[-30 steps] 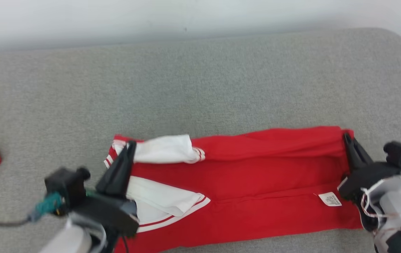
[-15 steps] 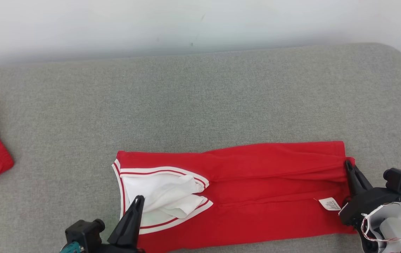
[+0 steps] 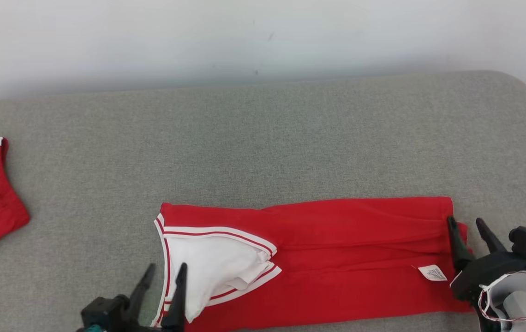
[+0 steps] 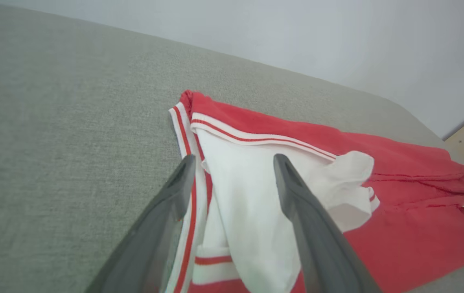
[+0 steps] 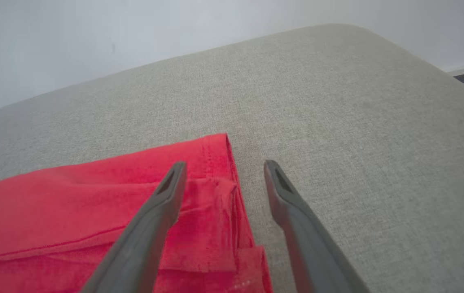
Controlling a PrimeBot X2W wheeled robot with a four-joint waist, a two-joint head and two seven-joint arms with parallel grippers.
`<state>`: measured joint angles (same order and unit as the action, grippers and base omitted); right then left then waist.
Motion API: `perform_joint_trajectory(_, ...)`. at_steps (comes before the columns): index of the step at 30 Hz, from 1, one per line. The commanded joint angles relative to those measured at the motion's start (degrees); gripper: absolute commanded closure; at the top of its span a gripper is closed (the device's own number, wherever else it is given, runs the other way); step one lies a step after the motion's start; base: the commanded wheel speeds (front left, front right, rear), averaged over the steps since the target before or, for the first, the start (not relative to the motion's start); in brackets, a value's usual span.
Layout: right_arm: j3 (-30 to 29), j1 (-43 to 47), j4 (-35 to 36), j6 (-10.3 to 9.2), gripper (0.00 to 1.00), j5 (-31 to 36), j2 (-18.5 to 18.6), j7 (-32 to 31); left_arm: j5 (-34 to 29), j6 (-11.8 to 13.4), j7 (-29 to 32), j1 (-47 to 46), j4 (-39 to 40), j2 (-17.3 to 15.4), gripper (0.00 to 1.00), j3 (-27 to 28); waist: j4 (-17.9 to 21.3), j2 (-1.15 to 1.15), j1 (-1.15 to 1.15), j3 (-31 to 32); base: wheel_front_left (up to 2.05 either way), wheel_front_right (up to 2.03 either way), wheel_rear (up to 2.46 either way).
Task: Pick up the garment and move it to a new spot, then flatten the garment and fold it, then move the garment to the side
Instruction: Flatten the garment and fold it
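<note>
The long red folded garment with white striped trim (image 3: 337,258) is laid flat at the near edge of the grey fabric cushion (image 3: 263,138) and is no longer pinched. The left gripper (image 3: 167,267), closed at the white end earlier, is now opened, with one finger at each side of the striped edge. The right gripper (image 3: 464,221), earlier shut at the red hem, is likewise spread, one finger over the hem and the other over the cushion.

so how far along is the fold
Done: the red garment lies flat on the grey cushion, folded lengthwise into a long strip. In hand: nothing; the left gripper and the right gripper, one at each end, are both open. Left: probably folding it shorter, then moving it aside.
</note>
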<state>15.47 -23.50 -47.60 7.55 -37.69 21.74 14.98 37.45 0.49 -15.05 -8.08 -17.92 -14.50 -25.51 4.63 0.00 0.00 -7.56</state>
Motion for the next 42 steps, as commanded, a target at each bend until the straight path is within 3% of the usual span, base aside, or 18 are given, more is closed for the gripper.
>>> perform_joint_trajectory(1,-0.82,0.68,0.95,-0.1,0.0,0.69,0.21,0.22,-2.57,-0.48,-0.17,1.7,1.03,0.78,0.0,2.44,-0.19,0.0,0.0,0.54,0.0,0.0,0.0)
perform_joint_trajectory(6,-2.57,2.04,1.68,-0.1,0.0,1.72,0.46,0.23,-10.31,-1.53,-0.17,4.6,4.66,3.87,0.0,10.26,-0.55,0.0,0.0,1.65,0.0,0.0,0.0)
perform_joint_trajectory(15,-1.01,0.52,-7.1,-0.1,0.0,2.21,-1.08,0.23,-23.4,-4.91,-0.17,9.91,9.51,9.34,0.0,21.35,-1.67,0.0,0.0,3.19,0.0,0.0,0.0)
perform_joint_trajectory(29,3.5,-0.38,-15.91,-0.1,0.0,-0.35,-3.67,-0.22,-26.67,-7.18,-0.18,12.91,9.04,11.64,0.0,28.2,-3.21,0.0,0.0,4.97,0.0,0.0,0.0)
perform_joint_trajectory(31,4.02,-0.54,-16.2,-0.1,0.53,-0.57,-3.76,-0.22,-26.32,-7.37,-0.18,12.99,8.79,11.66,0.0,28.53,-3.3,0.0,0.0,5.03,0.0,0.0,0.0)
perform_joint_trajectory(33,4.52,-0.82,-16.64,-0.1,0.82,-1.06,-3.7,-0.17,-25.81,-7.51,-0.18,13.07,8.53,11.63,0.0,28.46,-3.41,0.0,0.0,5.1,0.0,0.0,0.0)
perform_joint_trajectory(34,4.74,-1.04,-16.92,-0.1,0.9,-1.17,-3.62,-0.15,-25.57,-7.4,-0.18,13.16,8.3,11.64,0.0,28.44,-3.46,0.0,0.0,5.14,0.0,0.0,0.0)
perform_joint_trajectory(36,5.04,-1.58,-17.14,-0.1,1.0,-1.55,-3.17,-0.09,-25.45,-7.42,-0.18,13.22,8.19,11.63,0.0,28.4,-3.57,0.0,0.0,5.22,0.0,0.0,0.0)
perform_joint_trajectory(42,4.81,-1.6,-16.68,-0.11,1.0,-2.25,-0.86,0.17,-25.33,-7.13,-0.18,13.8,7.88,11.63,0.0,28.77,-3.62,0.0,0.0,5.48,0.0,0.0,0.0)
